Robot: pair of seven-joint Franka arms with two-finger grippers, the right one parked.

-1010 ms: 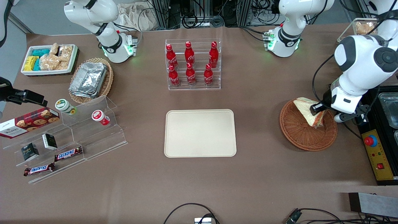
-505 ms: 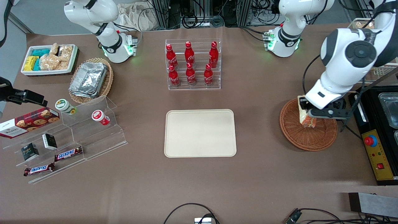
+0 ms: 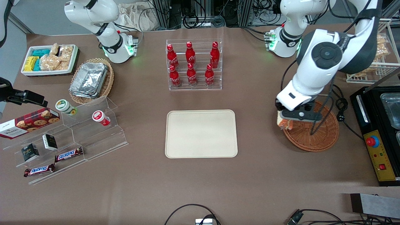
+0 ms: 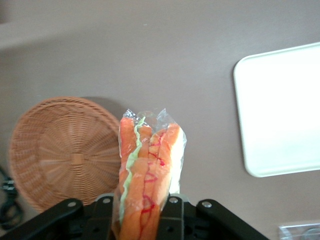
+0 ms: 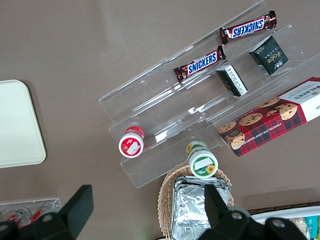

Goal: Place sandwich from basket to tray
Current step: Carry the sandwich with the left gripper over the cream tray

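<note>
My left gripper (image 3: 286, 120) hangs above the rim of the reddish-brown wicker basket (image 3: 315, 137), on the tray's side of it. It is shut on the sandwich (image 3: 283, 123), a clear-wrapped wedge with orange and green filling along its edge (image 4: 147, 170). The black fingers (image 4: 172, 212) press on both faces of the sandwich, which is lifted clear of the basket (image 4: 60, 150). Nothing lies in the basket. The cream-beige tray (image 3: 201, 133) lies flat at the middle of the table, bare, toward the parked arm's end from the gripper; its corner shows in the left wrist view (image 4: 280, 110).
A clear rack of red bottles (image 3: 193, 64) stands farther from the front camera than the tray. A black box with a red button (image 3: 379, 153) and a cable (image 3: 339, 106) lie beside the basket. A clear stepped shelf with snacks (image 3: 72, 137) stands toward the parked arm's end.
The gripper has lifted the sandwich out of the basket and carried it sideways toward the tray, from over the basket's middle to over its rim. The arm has swung along with it.
</note>
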